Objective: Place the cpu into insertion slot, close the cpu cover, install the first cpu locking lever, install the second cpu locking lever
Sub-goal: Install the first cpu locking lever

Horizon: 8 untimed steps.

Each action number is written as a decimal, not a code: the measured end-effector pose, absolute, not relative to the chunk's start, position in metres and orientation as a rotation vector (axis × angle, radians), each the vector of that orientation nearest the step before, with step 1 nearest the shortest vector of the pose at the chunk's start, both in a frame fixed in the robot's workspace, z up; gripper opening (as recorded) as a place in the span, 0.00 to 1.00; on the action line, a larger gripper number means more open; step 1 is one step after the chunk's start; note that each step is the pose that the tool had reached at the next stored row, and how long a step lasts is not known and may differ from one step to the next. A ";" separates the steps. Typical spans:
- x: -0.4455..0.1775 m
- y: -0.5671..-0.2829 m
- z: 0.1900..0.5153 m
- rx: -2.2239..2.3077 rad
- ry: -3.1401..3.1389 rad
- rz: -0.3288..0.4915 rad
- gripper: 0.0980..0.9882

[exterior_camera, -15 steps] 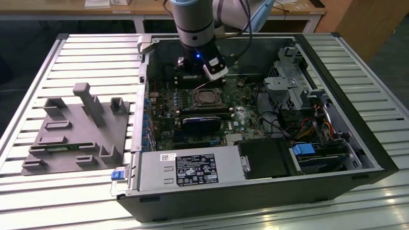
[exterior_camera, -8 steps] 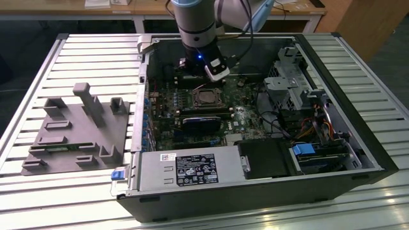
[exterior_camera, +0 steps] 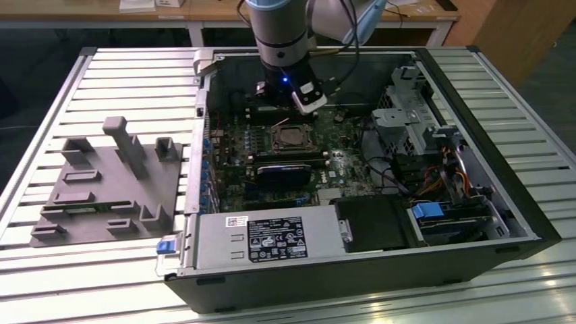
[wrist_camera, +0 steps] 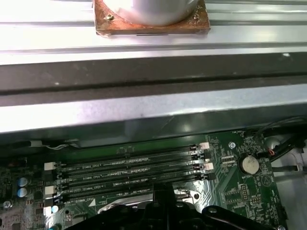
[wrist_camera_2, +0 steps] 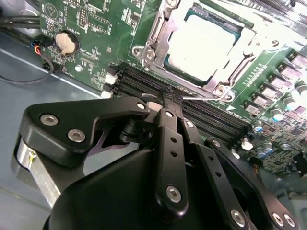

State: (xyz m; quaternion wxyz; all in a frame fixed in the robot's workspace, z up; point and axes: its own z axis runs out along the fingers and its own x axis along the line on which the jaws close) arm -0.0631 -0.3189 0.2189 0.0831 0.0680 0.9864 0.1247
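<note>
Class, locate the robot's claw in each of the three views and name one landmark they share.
Exterior view: claw under the arm, at the insertion slot's far side.
Second wrist view: claw over the memory slots, near the cpu.
First wrist view: claw at the memory slots.
Shared landmark: the green circuit board.

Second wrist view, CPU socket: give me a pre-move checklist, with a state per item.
1. The cpu is seated in the insertion slot: ok, it lies flat inside the frame.
2. The cpu cover is down: ok, the frame sits around the chip's top.
3. Locking levers latched: cannot tell. A thin wire lever runs along the socket edge beside the memory slots.
4. The gripper is on target: ok, its tip is at that lever's end.
5. Hold on the lever: cannot tell. The fingers are shut, but contact is hidden.
</note>
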 end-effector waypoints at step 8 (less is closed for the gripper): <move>-0.063 -0.316 0.215 0.202 2.926 0.342 0.00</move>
